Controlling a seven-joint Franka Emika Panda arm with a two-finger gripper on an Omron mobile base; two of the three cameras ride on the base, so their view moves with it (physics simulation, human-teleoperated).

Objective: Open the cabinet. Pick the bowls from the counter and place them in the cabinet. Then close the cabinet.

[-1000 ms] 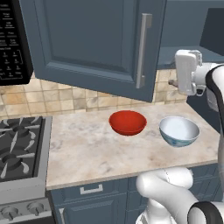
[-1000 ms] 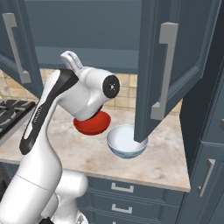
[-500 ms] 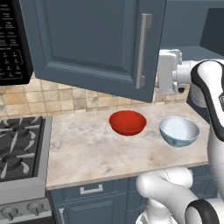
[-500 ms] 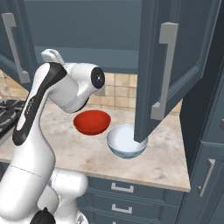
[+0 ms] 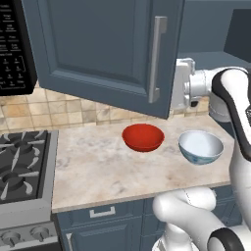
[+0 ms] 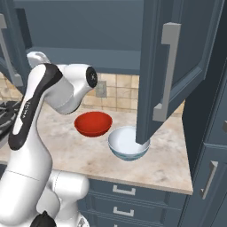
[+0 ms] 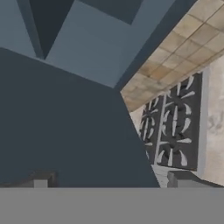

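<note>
The wall cabinet (image 6: 88, 35) stood open, both doors swung out: the left door (image 5: 105, 49) with its long silver bar handle (image 5: 156, 59) filled the upper part of the left base view, and the right door (image 6: 177, 66) hung over the counter in the right base view. That put the opening step as good as done, and the work in hand looked to be still the pushing open of the left door. The gripper (image 5: 177, 90) sat high, just behind the free edge of the left door at about 3 o'clock from its handle, with its jaws spread wide and nothing between them. The hand view looked past dark door panel at the tan tiled backsplash (image 7: 183, 48) and the black gas stove (image 7: 173, 127). Both bowls rested on the beige marbled counter (image 5: 98, 166), untouched: the red bowl (image 5: 142, 137) near the middle, and the white bowl with blue pattern (image 5: 200, 146) just beside it at its 3 o'clock, close but apparently not touching. In the right base view the right door's lower corner overlapped the white bowl. The next move probably called for pushing the left door further open before turning to the bowls, the red one being the less obstructed.
</note>
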